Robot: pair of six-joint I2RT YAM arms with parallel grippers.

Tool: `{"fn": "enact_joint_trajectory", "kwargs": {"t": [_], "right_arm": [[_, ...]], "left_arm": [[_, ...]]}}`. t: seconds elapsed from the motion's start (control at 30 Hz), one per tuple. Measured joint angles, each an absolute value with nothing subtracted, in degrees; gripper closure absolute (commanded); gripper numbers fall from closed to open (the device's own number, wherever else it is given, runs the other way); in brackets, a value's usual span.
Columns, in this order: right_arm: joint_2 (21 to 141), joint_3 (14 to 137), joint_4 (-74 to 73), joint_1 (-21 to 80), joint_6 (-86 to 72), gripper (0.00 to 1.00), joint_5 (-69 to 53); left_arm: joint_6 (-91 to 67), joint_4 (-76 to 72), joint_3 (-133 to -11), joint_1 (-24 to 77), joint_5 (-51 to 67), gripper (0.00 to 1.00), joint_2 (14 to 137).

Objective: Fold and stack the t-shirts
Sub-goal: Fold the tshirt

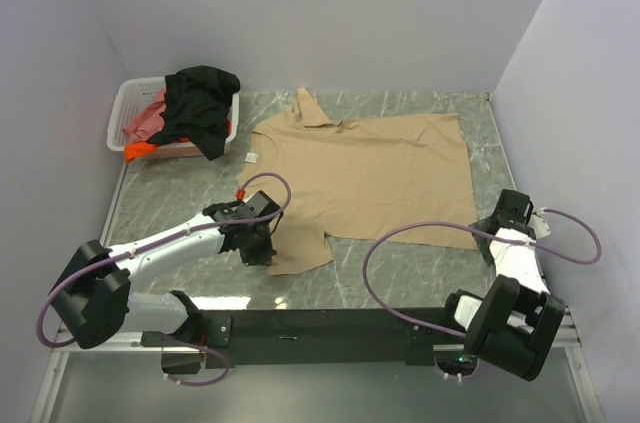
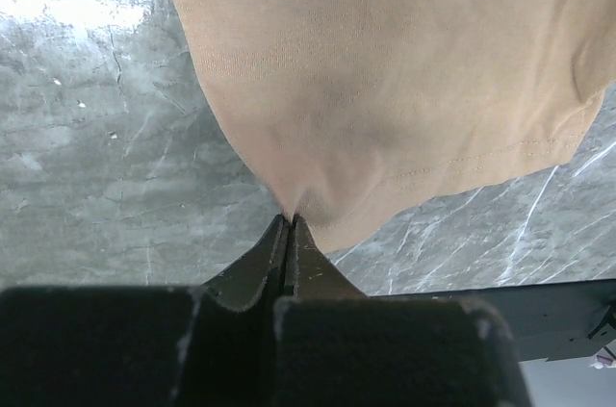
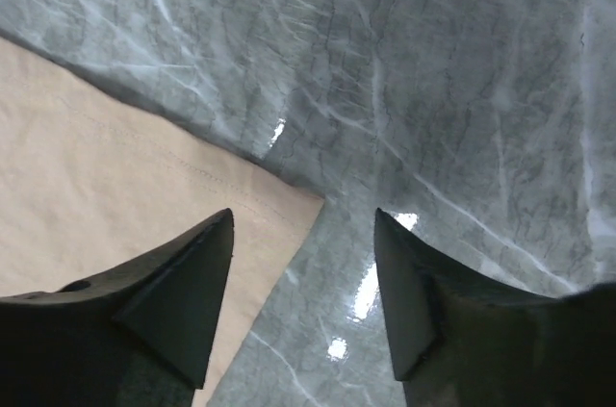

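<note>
You've barely begun: your left gripper [image 2: 291, 219] is clenched on the unfolded tan t-shirt [image 1: 370, 173], the right gripper [image 3: 303, 215] hangs released, and other shirts [image 1: 200, 103] wait in the basket [image 1: 120, 113].

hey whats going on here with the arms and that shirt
Two robot arms are working on a tan short-sleeved cloth t-shirt spread on the grey marble table. The left gripper is shut, pinching the edge of what looks like the shirt's near sleeve. The right gripper is open above the near right hem corner, holding nothing. A black shirt, a pink-red one and an orange one lie bunched in the white plastic lattice basket. Nothing is folded yet.
</note>
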State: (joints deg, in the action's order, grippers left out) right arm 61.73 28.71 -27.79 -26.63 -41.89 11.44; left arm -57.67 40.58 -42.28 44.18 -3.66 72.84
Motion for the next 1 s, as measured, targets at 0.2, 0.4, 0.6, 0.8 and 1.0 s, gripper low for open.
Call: {"fn": "enact_joint_trajectory", "kwargs": {"t": [0.2, 0.4, 0.6, 0.8, 1.0], "right_arm": [[65.7, 28.9, -26.5, -26.7, -42.5, 0.42, 11.6], [68.5, 30.1, -26.1, -26.7, -42.5, 0.44, 11.8], [71.7, 32.0, -25.1, -26.7, -42.3, 0.55, 12.7], [73.5, 32.7, -23.8, -26.7, -41.7, 0.65, 12.9], [73.8, 32.9, -23.5, -26.5, -40.9, 0.65, 12.6]], "left_arm": [[-57.7, 40.6, -42.3, 43.8, -3.4, 0.99, 72.4], [-57.7, 40.6, -42.2, 43.5, -3.2, 0.99, 71.8], [-57.6, 40.6, -42.2, 43.1, -2.9, 0.99, 71.8], [-57.1, 40.6, -42.2, 42.9, -2.9, 0.99, 71.8], [-56.2, 40.5, -42.2, 42.2, -2.8, 0.99, 71.8]]}}
